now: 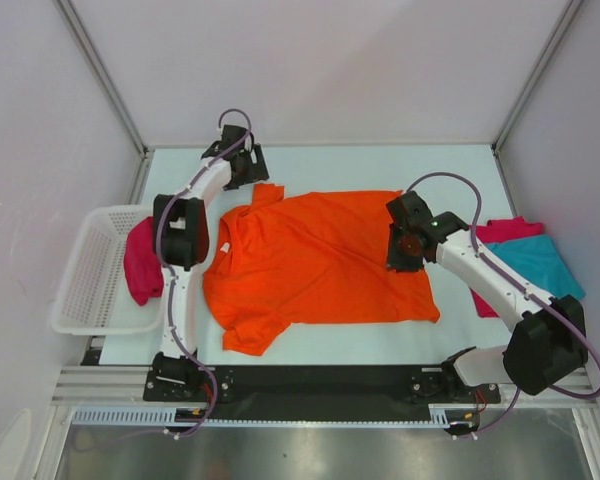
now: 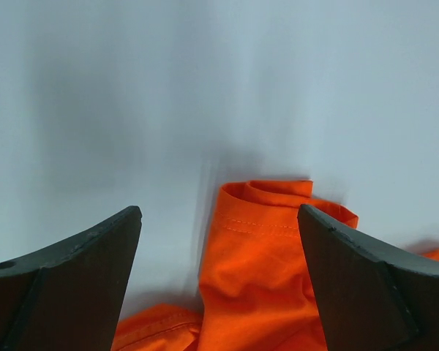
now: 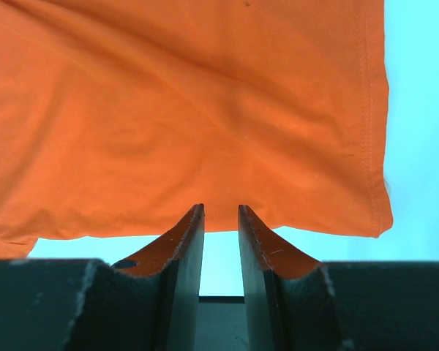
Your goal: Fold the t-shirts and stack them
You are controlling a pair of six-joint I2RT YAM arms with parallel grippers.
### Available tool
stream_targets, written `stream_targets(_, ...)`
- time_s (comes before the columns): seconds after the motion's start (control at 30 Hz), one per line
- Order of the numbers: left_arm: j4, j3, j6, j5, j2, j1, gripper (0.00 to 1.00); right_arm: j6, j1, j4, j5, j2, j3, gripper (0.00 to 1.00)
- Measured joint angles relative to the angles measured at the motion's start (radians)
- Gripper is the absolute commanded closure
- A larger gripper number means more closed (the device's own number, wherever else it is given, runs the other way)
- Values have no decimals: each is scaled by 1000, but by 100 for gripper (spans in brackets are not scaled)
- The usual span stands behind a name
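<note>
The left claw (image 2: 219, 212) stands wide open and empty, its jaws on either side of the far sleeve (image 2: 267, 241) of the orange t-shirt (image 1: 320, 262). The shirt lies spread on the tabletop (image 1: 380, 165). The right claw (image 3: 221, 210) hovers at the hem end, jaws a narrow gap apart with nothing between them. The step looks like the first fold; next, each claw would need to drop and pinch its edge. A teal t-shirt (image 1: 542, 265) and a crimson t-shirt (image 1: 505, 231) lie to the right.
</note>
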State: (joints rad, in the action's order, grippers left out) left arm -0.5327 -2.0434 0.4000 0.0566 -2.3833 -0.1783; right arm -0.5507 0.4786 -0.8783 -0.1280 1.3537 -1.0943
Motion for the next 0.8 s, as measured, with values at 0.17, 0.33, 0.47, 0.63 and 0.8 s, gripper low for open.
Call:
stream_targets(0.17, 11, 38, 11, -24, -3, -7, 10, 0, 0, -11, -8, -6, 0, 70)
stream_targets(0.33, 17, 48, 18, -43, -5, -16, 17, -4, 0, -15, -10, -6, 0, 70)
stream_targets(0.47, 37, 47, 20, -72, -18, -20, 30, -7, 0, -27, -19, -13, 1, 70)
stream_targets(0.63, 63, 37, 36, -106, -34, -19, 56, -7, 0, -42, -27, -19, 1, 70)
stream_targets(0.8, 72, 37, 47, -122, -42, -19, 65, -8, 0, -49, -34, -19, 1, 71)
